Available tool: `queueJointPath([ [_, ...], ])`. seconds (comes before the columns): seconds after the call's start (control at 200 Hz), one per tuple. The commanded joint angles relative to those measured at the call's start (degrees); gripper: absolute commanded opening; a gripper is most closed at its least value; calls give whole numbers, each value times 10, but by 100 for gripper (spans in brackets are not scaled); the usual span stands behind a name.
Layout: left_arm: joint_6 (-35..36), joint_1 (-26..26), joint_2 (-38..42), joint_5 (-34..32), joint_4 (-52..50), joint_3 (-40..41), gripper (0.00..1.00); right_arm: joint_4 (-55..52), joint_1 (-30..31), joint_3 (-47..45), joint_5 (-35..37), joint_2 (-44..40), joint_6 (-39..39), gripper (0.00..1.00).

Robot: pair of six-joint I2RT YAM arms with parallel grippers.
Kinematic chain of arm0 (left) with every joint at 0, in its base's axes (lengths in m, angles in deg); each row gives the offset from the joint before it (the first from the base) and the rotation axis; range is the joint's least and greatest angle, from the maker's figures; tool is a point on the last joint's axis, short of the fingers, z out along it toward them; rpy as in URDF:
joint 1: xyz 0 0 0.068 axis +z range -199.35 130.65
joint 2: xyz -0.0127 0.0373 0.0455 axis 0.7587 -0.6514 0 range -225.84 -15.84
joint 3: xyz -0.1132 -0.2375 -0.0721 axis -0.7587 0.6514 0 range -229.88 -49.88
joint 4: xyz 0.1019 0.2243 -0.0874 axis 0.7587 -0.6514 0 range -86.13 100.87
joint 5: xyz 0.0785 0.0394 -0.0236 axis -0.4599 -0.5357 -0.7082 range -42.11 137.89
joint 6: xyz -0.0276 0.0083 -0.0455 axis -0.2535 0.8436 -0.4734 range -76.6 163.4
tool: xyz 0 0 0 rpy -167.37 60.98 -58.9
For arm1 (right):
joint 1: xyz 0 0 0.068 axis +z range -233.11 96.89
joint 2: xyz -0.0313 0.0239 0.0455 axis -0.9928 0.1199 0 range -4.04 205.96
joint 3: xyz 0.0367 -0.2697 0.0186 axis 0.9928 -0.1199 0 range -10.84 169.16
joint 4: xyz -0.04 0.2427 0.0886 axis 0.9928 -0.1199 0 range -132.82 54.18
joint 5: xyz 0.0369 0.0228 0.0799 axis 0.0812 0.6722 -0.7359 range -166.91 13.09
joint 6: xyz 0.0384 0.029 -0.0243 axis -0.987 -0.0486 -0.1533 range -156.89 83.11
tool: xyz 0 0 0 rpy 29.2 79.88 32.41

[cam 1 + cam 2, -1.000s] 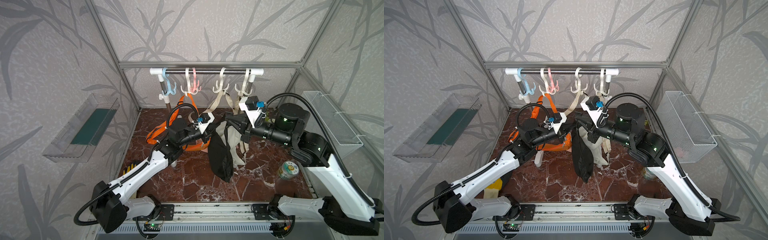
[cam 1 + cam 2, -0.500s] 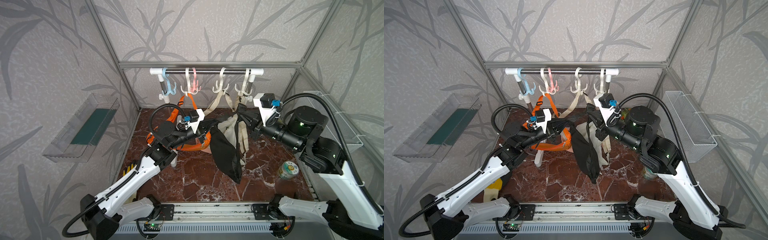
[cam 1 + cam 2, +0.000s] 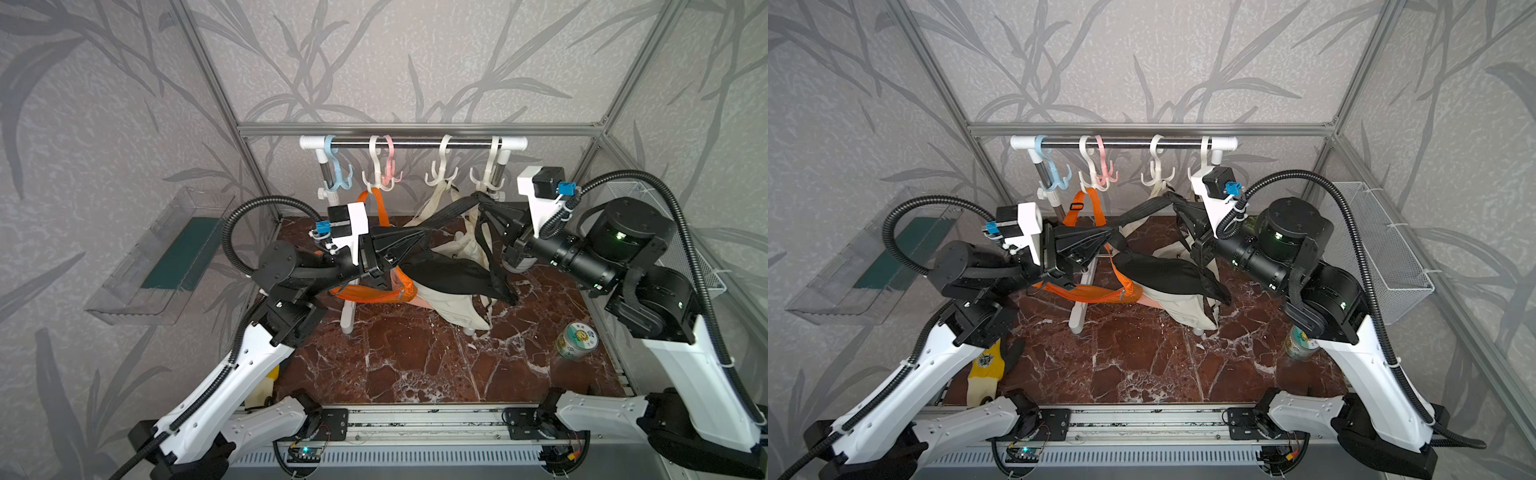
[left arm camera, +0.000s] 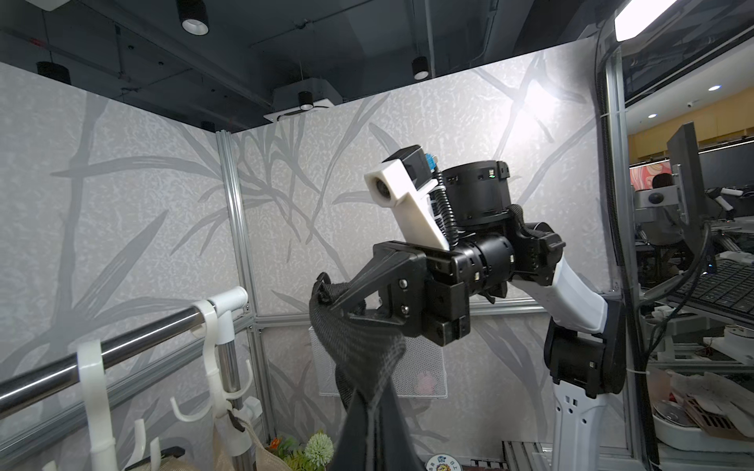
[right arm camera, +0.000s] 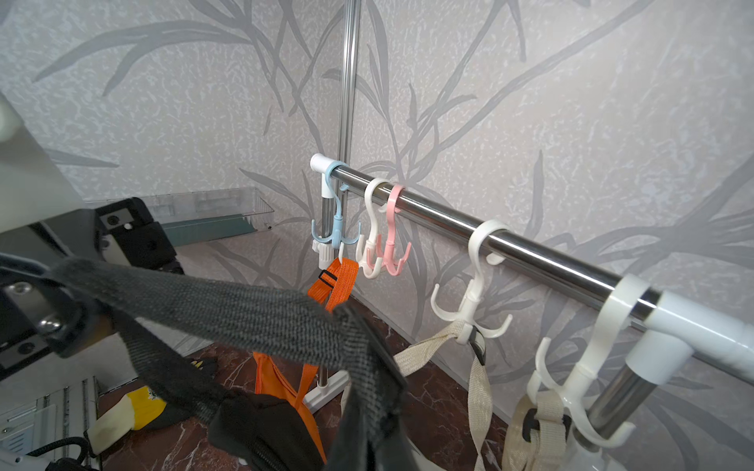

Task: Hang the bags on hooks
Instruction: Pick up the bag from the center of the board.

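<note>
On the left wall, a clear plastic tray (image 3: 124, 299) holds a green mat (image 3: 183, 253); what the white mesh basket (image 3: 1404, 266) holds is unclear. Before the chrome hook rail (image 3: 415, 144), left gripper (image 3: 415, 241) and right gripper (image 3: 486, 201) each clamp the strap (image 3: 453, 208) of the black fabric bag (image 3: 453, 274), dangling beside a hung beige bag (image 3: 453, 309).

1. A dark red marble surface (image 3: 415, 361) with white veins fills the lower middle of both top views.
2. An orange bag (image 3: 365, 294) hangs by its strap in the middle of the frame, with its body low.
3. A beige cloth bag (image 3: 455, 313) is just to the right of the orange one.
4. A round tin can (image 3: 577, 340) stands near the right edge of the surface.
5. A yellow glove (image 3: 986, 365) lies at the lower left in a top view.
6. A clear tray (image 3: 137, 301) holding a green pad (image 3: 183, 253) is fixed on the left wall.
7. A wire basket (image 3: 1383, 249) is on the right wall.
</note>
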Motion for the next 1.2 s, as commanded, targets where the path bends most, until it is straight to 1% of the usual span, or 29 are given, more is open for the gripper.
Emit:
queueJointPath([
  [0.0,0,-3,26,-11,-30,-21,0,13,-3,24,9,24,-6,0],
  [0.045,21,-3,32,-37,-65,-30,0,16,-3,27,9,38,-10,0],
  [0.13,67,-3,35,-117,-148,-48,0,28,-3,29,11,67,-16,0],
  [0.195,89,-2,31,-181,-189,-56,0,37,-4,31,18,93,-23,0],
  [0.325,114,0,13,-277,-236,-64,0,62,-4,36,23,144,-37,0],
  [0.435,129,7,-17,-354,-277,-82,0,73,-4,54,30,187,-45,0],
  [0.5,131,14,-35,-385,-288,-89,0,79,-5,65,37,208,-48,0],
  [0.705,100,67,-62,-374,-279,-89,0,96,-16,92,49,250,-49,0],
  [0.83,70,108,-65,-329,-262,-84,0,103,-26,102,55,264,-55,0],
  [0.915,74,112,-62,-298,-245,-82,0,116,-29,97,68,263,-54,0],
  [1.075,84,121,-81,-303,-254,-103,0,136,-37,104,79,274,-61,0],
  [1.18,79,125,-99,-282,-249,-114,0,136,-38,124,89,286,-58,0],
  [1.195,78,125,-101,-280,-249,-116,0,135,-39,128,90,300,-58,0],
])
